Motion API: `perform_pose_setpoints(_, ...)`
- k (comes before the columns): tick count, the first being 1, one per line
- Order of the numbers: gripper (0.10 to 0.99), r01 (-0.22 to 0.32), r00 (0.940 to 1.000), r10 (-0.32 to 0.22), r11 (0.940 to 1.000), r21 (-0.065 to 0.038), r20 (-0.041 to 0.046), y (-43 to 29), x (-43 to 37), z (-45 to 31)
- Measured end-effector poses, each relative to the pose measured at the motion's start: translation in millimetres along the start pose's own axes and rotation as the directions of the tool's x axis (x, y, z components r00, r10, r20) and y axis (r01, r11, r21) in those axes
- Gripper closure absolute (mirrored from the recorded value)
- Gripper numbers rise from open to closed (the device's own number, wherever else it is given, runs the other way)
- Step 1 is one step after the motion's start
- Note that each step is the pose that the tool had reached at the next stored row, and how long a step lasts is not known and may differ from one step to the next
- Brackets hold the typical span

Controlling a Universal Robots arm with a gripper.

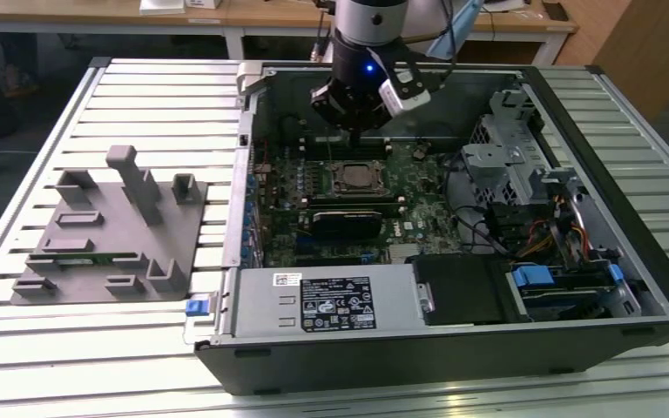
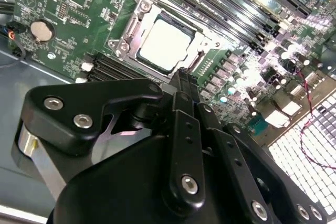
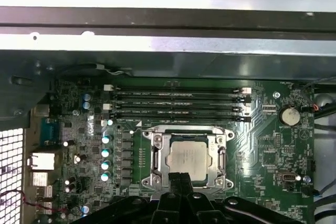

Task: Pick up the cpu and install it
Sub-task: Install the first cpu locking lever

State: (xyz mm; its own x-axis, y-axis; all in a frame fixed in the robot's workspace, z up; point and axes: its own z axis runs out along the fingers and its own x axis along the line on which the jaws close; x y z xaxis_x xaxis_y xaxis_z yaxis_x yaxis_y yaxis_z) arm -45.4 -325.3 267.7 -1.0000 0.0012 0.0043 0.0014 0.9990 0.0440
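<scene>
One cpu sits in socket; jaws seemingly shut above.

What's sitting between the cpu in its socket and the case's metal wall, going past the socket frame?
In the first wrist view, four long black memory slots lie on the green board between the cpu and the case wall.

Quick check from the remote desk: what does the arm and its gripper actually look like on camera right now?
In the exterior view, the arm has a silvery-grey tube section above a black wrist with a small blue light and a white block at its side. In the second wrist view, the gripper is matte black, built of angular linkage plates with round silver screws.
</scene>
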Motion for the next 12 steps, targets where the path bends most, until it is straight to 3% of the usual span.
perform_pose_setpoints(12, 0.980, 0.000, 1.0000, 0.000, 1.0000, 0.000, 0.0000, 0.6, 27.2, 0.9)
